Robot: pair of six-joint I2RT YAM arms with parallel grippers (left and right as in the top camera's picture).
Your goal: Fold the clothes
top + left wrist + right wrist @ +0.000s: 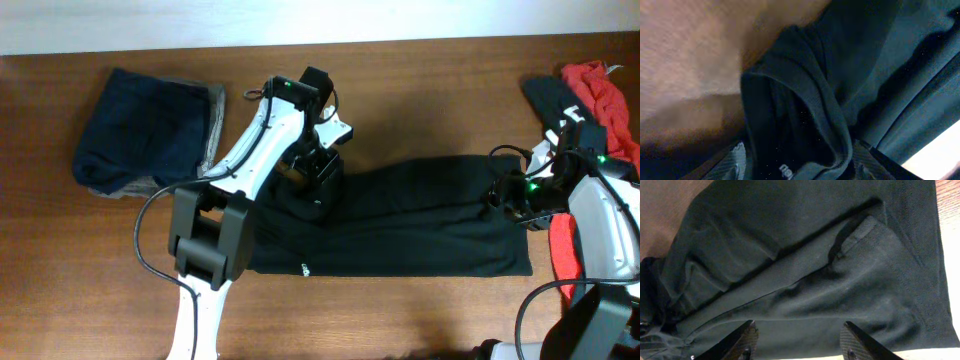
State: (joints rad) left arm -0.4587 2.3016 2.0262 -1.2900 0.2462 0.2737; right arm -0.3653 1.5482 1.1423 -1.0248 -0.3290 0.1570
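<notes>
A large black shirt (420, 220) lies folded into a long band across the middle of the table. My left gripper (318, 172) hangs over its bunched left end. In the left wrist view its fingers (735, 161) stand wide apart, and a ribbed fold of the black shirt (805, 100) lies loose between them. My right gripper (503, 195) is at the shirt's right end. Seen from the right wrist, this gripper (800, 345) is open, its fingertips (747, 335) hovering above the flat black shirt (815, 255) and holding nothing.
A folded navy and grey pile (150, 135) sits at the back left. Red and black garments (600, 95) are heaped at the right edge, with more red cloth (563, 245) beside the right arm. Bare wooden table (420, 100) lies behind the shirt.
</notes>
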